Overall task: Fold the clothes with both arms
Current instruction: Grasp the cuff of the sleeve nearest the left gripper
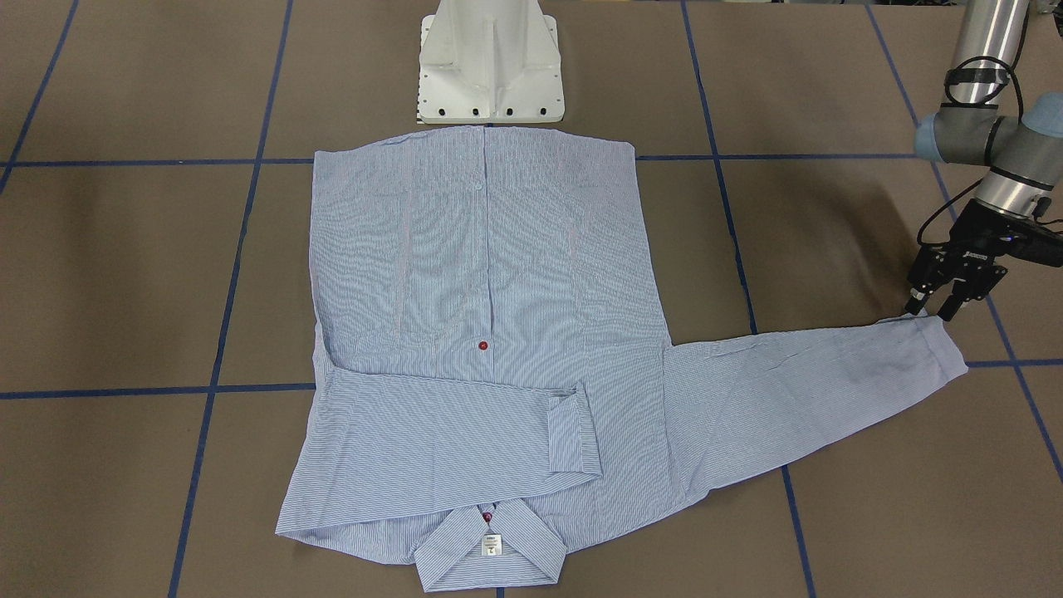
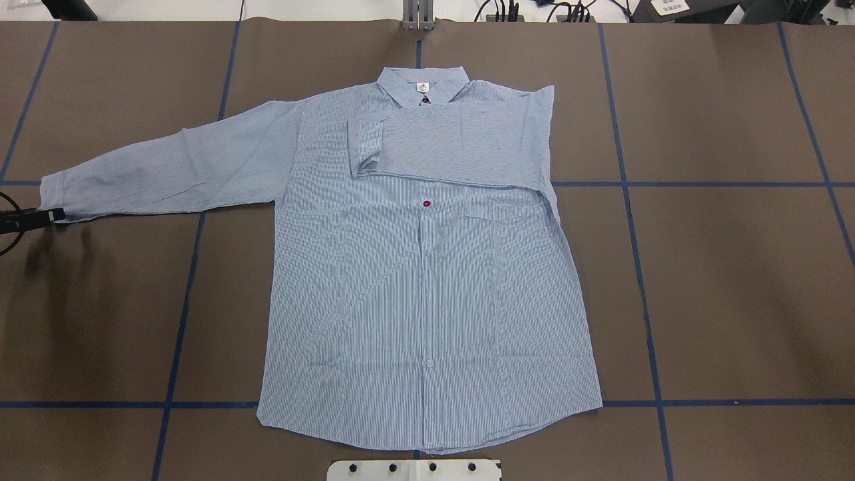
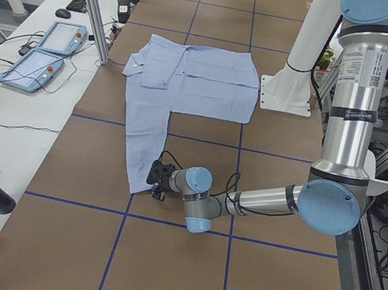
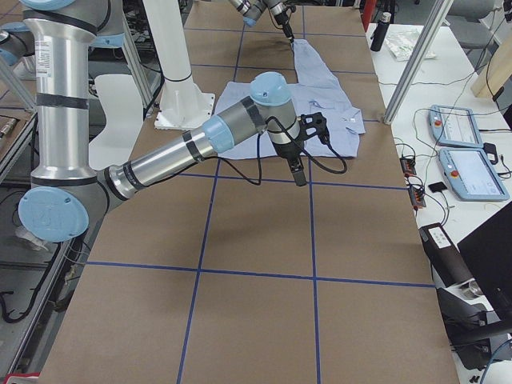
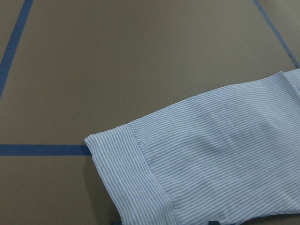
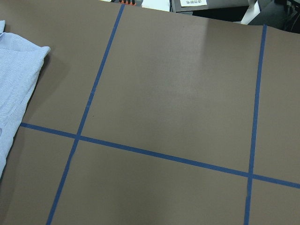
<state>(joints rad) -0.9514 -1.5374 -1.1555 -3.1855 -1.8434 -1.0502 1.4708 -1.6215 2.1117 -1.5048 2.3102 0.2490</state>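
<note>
The black left gripper (image 1: 930, 311) stood spread beside the cuff (image 1: 934, 342) of the striped light-blue shirt (image 1: 490, 274); a thin pinch could slip. The right gripper (image 4: 298, 179) stood empty above the table; whether it was open, I cannot tell.

Shirt (image 2: 427, 280) blue-white pinstriped; button (image 2: 426, 203) seemingly dark red; table (image 2: 735, 300) brown, blue grid.

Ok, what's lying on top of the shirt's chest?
One sleeve, folded across the shirt below the collar. Anything under it is hidden; one red button shows just below.
</note>
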